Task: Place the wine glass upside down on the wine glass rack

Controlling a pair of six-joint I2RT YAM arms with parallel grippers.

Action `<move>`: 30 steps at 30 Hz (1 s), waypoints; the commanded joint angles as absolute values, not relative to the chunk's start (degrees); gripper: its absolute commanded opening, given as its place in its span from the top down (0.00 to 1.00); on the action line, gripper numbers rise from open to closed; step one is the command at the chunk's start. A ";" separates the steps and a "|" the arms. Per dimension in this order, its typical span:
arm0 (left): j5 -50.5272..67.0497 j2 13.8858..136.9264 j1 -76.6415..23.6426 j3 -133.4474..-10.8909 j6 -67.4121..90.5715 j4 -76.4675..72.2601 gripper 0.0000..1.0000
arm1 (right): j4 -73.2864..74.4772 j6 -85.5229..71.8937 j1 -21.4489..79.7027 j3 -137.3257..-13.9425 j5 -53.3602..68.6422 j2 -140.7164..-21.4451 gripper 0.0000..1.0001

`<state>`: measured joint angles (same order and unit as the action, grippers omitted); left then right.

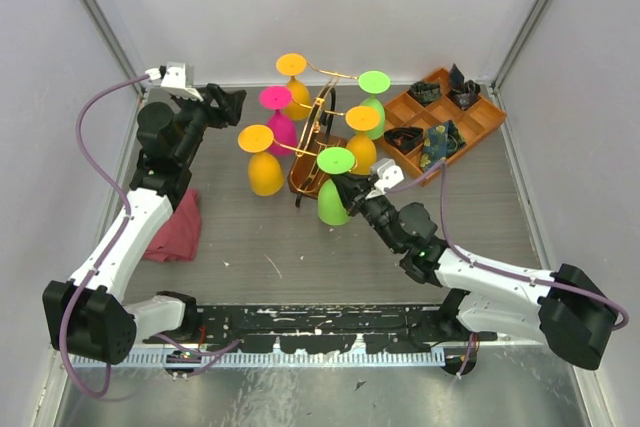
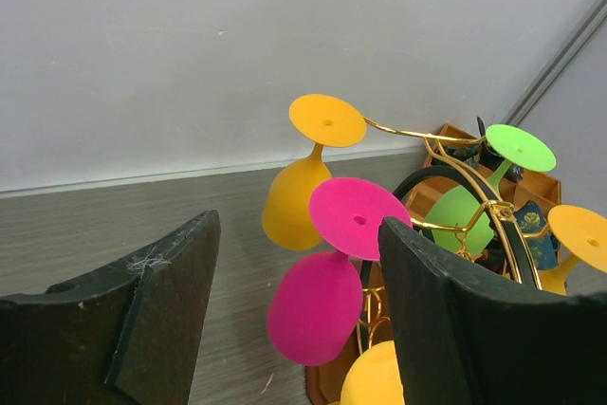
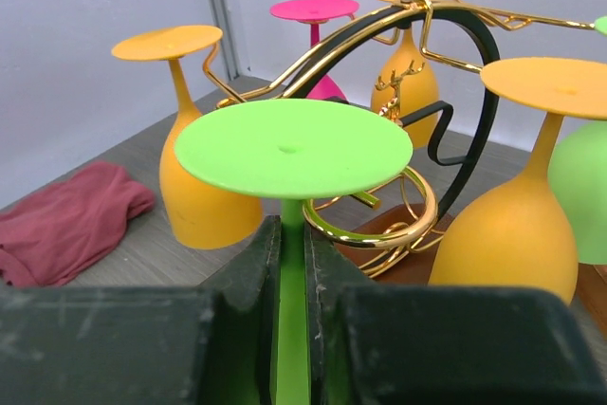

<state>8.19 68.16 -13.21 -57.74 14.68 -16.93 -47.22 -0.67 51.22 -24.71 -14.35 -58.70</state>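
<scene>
The gold wire wine glass rack (image 1: 318, 119) stands on a dark brown wooden base (image 1: 303, 183). Several goblets hang on it upside down: orange, pink (image 1: 279, 117) and green. My right gripper (image 1: 350, 190) is shut on the stem of an upside-down green wine glass (image 1: 334, 187), just in front of the rack. In the right wrist view its stem (image 3: 293, 263) sits between my fingers, its foot (image 3: 294, 147) above a gold scroll end (image 3: 379, 225). My left gripper (image 1: 228, 102) is open and empty, left of the rack, with the pink goblet (image 2: 327, 301) ahead between its fingers.
An orange compartment tray (image 1: 445, 119) with dark parts stands at the back right. A red cloth (image 1: 177, 227) lies by the left arm. White walls close in the table on three sides.
</scene>
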 commanded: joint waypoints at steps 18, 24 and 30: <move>7.48 69.37 -12.99 -56.44 14.94 -21.11 0.25 | -57.47 2.07 51.06 -24.41 -27.93 -62.60 0.99; 7.38 69.47 -12.93 -56.16 15.01 -21.19 0.25 | -54.59 1.86 51.06 -22.64 -26.60 -58.82 0.99; 7.38 69.52 -12.91 -56.36 15.33 -21.17 0.22 | -51.41 2.33 51.13 -21.84 -23.38 -55.38 0.99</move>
